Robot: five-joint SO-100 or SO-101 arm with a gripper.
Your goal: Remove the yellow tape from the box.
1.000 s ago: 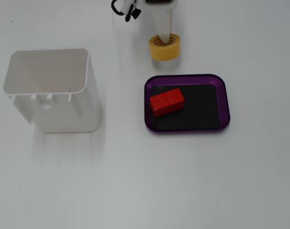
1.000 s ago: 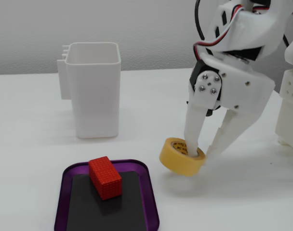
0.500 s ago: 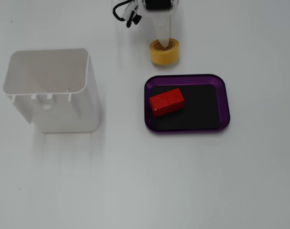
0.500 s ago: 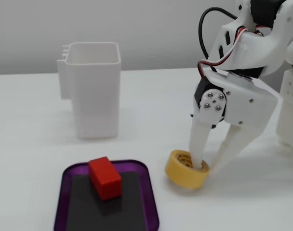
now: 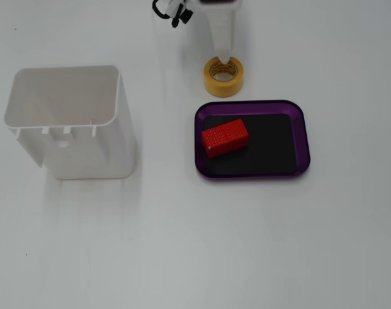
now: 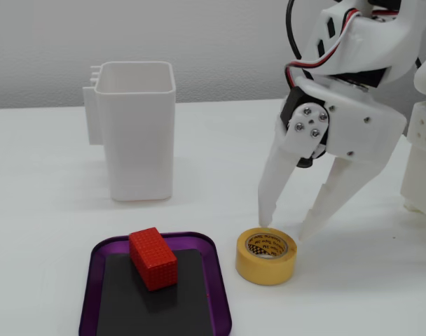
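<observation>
On the worktop (image 5: 182,257), seen from the steeper fixed view, the yellow tape (image 5: 224,76) lies flat just outside the box (image 5: 304,138), at twelve o'clock from its far rim, near but apart. Only the red block (image 5: 225,137) sits in the box, toward nine o'clock. One white finger reaches over the roll's upper edge, so a careless move could nudge it back against the rim.

From the lower fixed view, the fingers (image 6: 286,230) stand apart and empty, tips just above the roll (image 6: 266,255). If the arm swings sideways before rising, a tip could catch the ring and roll it toward the box (image 6: 92,287). A white bin (image 6: 137,126) stands well clear.
</observation>
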